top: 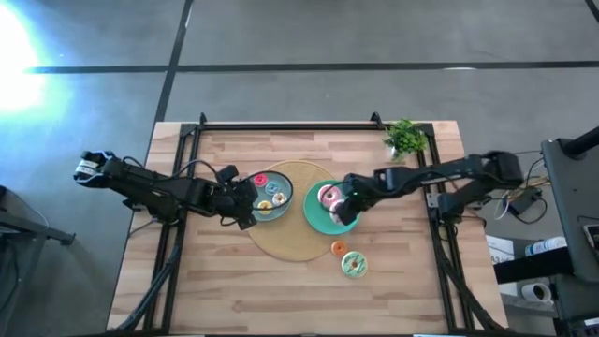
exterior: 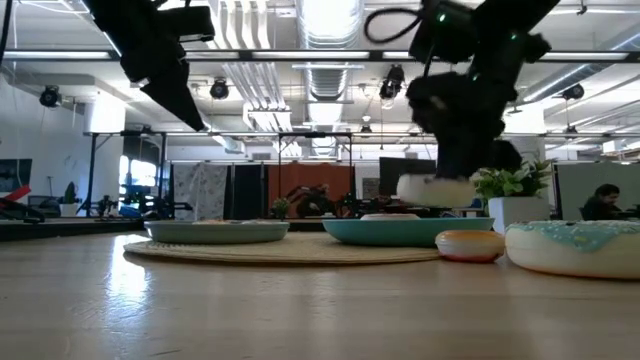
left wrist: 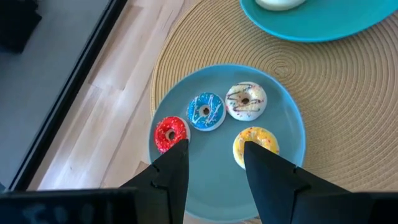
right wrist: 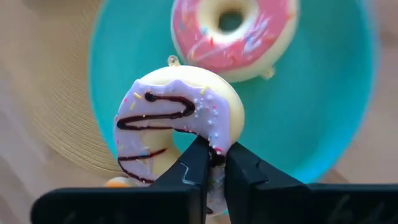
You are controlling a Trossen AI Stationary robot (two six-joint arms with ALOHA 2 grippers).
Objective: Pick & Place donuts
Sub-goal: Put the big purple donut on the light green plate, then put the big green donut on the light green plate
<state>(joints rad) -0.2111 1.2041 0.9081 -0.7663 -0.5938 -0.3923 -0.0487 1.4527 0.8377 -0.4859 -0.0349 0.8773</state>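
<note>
My right gripper point(right wrist: 216, 152) is shut on a lilac-iced donut point(right wrist: 177, 118) with chocolate drizzle, above the teal plate point(right wrist: 323, 112), where a pink donut point(right wrist: 233, 31) lies flat. My left gripper point(left wrist: 214, 155) is open and hovers over the grey-blue plate point(left wrist: 286, 124). That plate carries red point(left wrist: 170, 132), blue point(left wrist: 206, 111), white point(left wrist: 245, 101) and yellow point(left wrist: 255, 144) donuts. An orange donut point(top: 338, 247) and a green one point(top: 354, 265) lie on the bare table nearer the front edge. My right gripper pinches the lilac donut between its two fingers at the ring's near edge point(right wrist: 211, 140), coming from above and pointing down. The donut point(exterior: 435, 190) is lifted clear, just above the teal plate point(exterior: 405, 230).
Both plates sit on a round woven mat point(top: 290, 234) at the table's middle. A small green plant point(top: 405, 138) stands at the far right corner. A black frame rail point(top: 281, 126) runs along the far edge. Open wood lies toward the near edge.
</note>
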